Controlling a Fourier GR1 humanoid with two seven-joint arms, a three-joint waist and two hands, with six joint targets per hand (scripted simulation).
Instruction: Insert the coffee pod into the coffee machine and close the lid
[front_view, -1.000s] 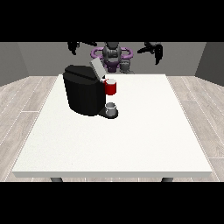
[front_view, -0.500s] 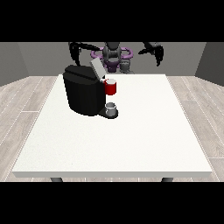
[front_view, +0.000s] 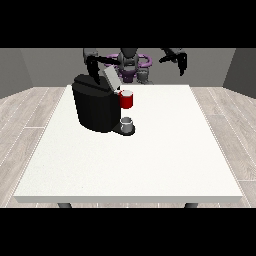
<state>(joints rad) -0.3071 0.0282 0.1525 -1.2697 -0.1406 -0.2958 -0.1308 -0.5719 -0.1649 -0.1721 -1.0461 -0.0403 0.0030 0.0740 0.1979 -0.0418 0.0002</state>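
Table (front_view: 150, 165): white; the near part carries nothing but bare surface. Further back, coffee machine (front_view: 97, 105), black, with its grey lid (front_view: 111, 78) tilted up. A red thing at the machine (front_view: 127, 99) sits at its front, just below the lid. Beneath that, a grey thing (front_view: 127, 122) rests on the machine's base; cannot tell whether it is the pod.

Hand at the view's left (front_view: 92, 70): arm bent, hand hanging down just above the machine's top, beside the lid. Finger state: cannot tell.

Hand at the view's right (front_view: 180, 62): raised at the table's far edge, well apart from the machine, pointing down. Finger state: cannot tell.

Robot torso partly hidden behind the lid.
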